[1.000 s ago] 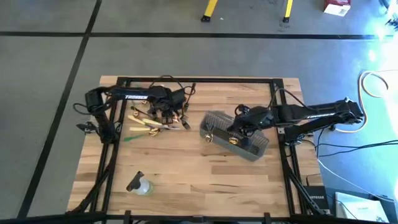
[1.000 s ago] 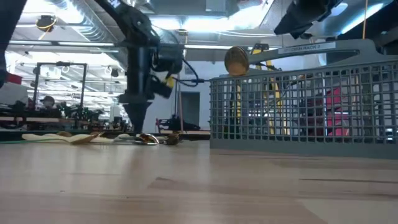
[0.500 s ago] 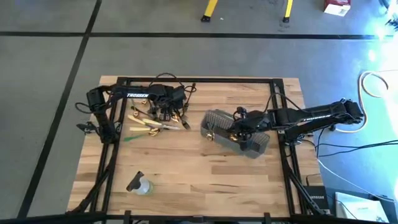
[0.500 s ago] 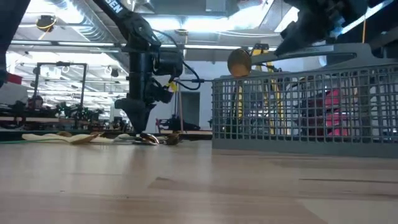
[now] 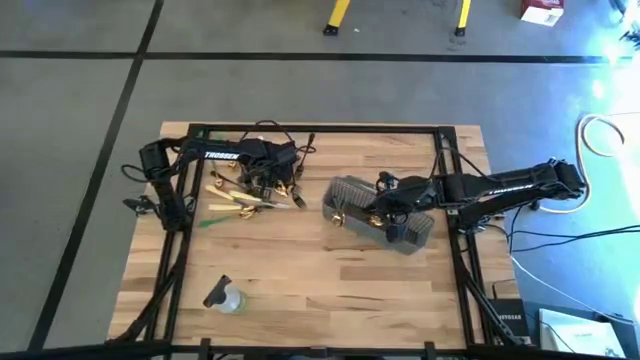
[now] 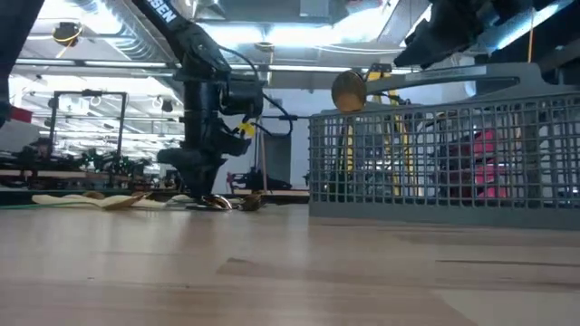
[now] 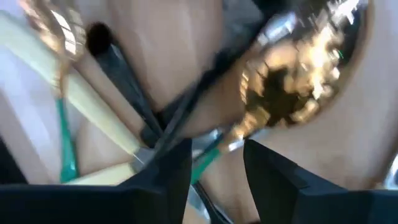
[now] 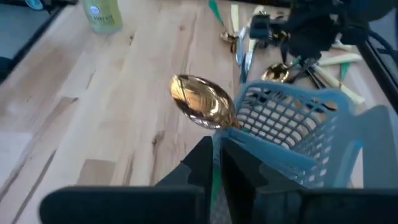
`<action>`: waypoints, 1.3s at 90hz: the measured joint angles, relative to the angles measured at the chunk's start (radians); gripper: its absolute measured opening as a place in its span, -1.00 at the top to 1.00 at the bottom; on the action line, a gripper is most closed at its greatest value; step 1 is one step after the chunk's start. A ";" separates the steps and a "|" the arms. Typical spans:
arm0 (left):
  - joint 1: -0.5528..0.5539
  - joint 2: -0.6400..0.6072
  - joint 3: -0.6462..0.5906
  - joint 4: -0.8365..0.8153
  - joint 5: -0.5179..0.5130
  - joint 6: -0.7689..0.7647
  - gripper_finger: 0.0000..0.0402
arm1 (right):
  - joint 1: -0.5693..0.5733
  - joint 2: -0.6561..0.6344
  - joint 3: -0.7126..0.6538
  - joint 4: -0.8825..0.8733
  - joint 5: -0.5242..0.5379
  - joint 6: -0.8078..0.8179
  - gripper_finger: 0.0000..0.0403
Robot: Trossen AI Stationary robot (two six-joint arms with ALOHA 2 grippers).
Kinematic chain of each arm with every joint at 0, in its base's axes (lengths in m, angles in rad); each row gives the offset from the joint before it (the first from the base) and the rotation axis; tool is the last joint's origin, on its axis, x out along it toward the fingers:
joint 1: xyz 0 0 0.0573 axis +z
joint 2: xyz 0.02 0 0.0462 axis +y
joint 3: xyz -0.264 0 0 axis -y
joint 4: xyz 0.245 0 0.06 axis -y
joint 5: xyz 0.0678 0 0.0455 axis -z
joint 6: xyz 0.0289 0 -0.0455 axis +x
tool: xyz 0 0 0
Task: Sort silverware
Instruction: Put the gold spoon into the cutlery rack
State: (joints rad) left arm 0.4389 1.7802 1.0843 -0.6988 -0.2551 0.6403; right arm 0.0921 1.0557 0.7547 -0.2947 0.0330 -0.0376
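Right now my left gripper point(image 5: 268, 186) is low over the loose pile of silverware point(image 5: 240, 198) at the table's point(image 5: 300, 270) far left, its tips almost on the wood in the low view. From my left wrist camera its fingers point(image 7: 171, 171) are parted, released, with a gold spoon bowl point(image 7: 298, 74), cream-handled pieces, green handles and a black utensil lying crossed just beyond them; nothing is gripped.

My right gripper point(image 5: 372, 212) sits over the grey mesh basket point(image 5: 410, 235), which lies right of centre on the table. Its fingers point(image 8: 199, 165) are closed on nothing; in the basket rests a gold spoon point(image 8: 202, 101), whose bowl pokes out past the basket's rim, above the table. In the low view that spoon bowl point(image 6: 348, 90) shows just above the basket's top edge.

A small clear bottle point(image 5: 224, 297) lies near the table's front left, well apart from both arms.
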 joint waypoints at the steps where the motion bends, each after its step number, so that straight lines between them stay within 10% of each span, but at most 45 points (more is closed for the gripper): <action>1: 0.000 0.000 0.000 0.002 0.000 0.000 0.37 | 0.000 0.000 0.000 0.002 0.000 0.000 0.93; 65: -0.001 0.005 0.000 -0.017 0.160 0.024 0.97 | 0.001 0.000 0.000 0.006 -0.001 0.028 0.93; 117: -0.100 0.005 0.000 -0.026 0.075 -0.011 1.00 | 0.160 -0.023 0.002 0.122 0.091 0.029 0.93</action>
State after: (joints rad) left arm 0.3386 1.7847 1.0840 -0.7247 -0.1802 0.6293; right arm 0.2521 1.0328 0.7570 -0.1729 0.1238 -0.0083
